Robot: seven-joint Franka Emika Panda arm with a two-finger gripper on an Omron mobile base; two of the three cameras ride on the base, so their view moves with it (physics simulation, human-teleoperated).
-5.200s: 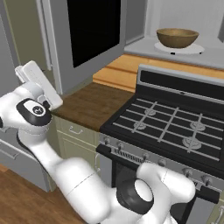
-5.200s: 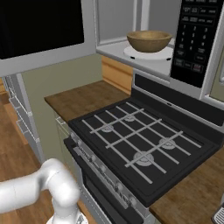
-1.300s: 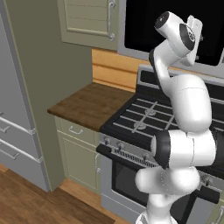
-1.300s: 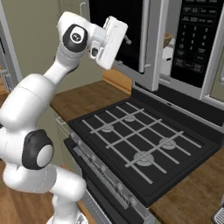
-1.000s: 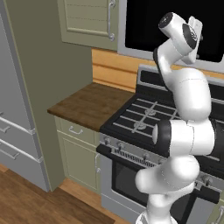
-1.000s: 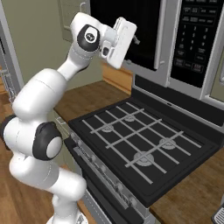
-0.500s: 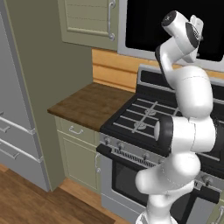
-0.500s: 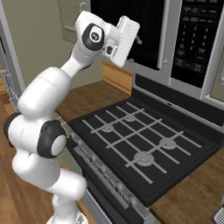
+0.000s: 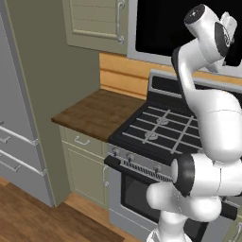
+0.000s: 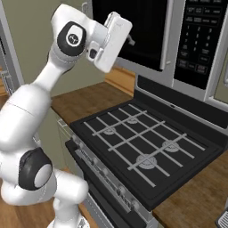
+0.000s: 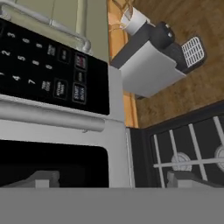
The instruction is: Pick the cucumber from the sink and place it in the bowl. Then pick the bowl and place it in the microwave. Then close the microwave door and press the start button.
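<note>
Kitchen: wide-open, empty tool (image 11: 107, 179)

A rendered home kitchen: a black gas stove (image 10: 147, 147) with burner grates sits between wooden counters (image 9: 97, 113), above an oven front with knobs. A microwave (image 10: 178, 40) with a black glass door and keypad hangs over it, olive-green panelled cabinets (image 9: 94, 21) flank it, and a coffee machine (image 11: 153, 61) stands on the counter

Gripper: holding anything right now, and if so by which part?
Nothing is held. The gripper is open, its fingertips wide apart with nothing between them, facing the closed microwave door near its handle.
</note>
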